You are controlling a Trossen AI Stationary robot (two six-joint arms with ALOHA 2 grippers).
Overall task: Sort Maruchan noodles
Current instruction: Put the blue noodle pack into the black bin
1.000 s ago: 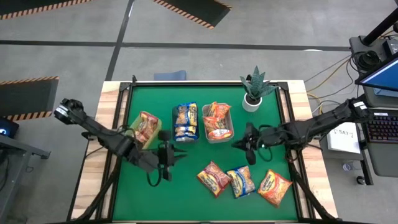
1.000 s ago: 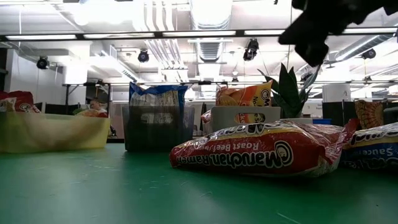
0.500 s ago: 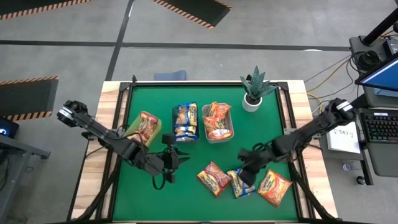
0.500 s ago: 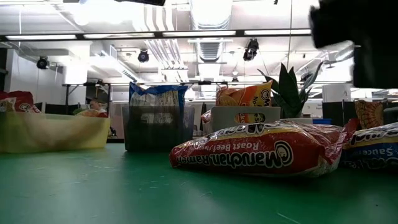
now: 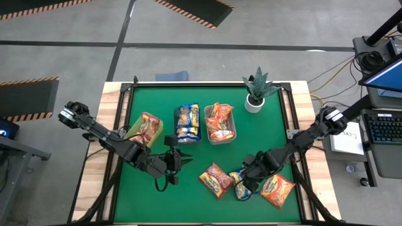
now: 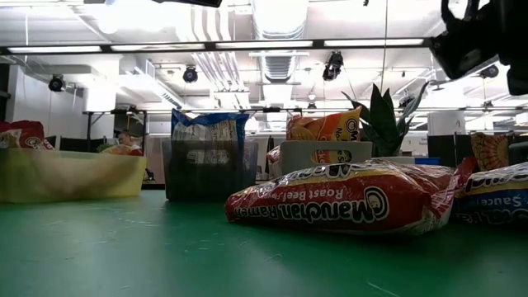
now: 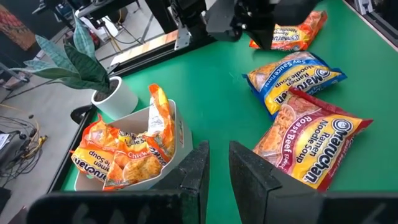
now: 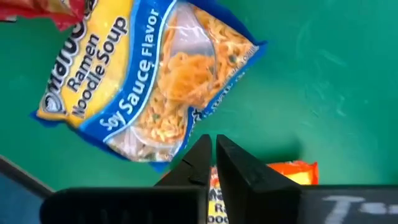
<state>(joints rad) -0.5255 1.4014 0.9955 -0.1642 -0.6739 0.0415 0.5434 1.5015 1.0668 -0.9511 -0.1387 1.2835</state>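
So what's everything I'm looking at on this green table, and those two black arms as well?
Loose crinkly plastic ramen packets: three near the front edge; red, blue-and-yellow, orange.
Yellow-green plastic bin: one, leftmost of the row, holding red packets.
Dark plastic bin: one, middle, holding blue-and-yellow packets.
Pale grey plastic bin: one, right of the row, holding orange packets.
Potted green plant in a white pot: one, back right.
Left tool: black, fingers nearly together, in front of the bins, holding nothing.
Right tool: black, shut, over the blue-and-yellow loose packet.
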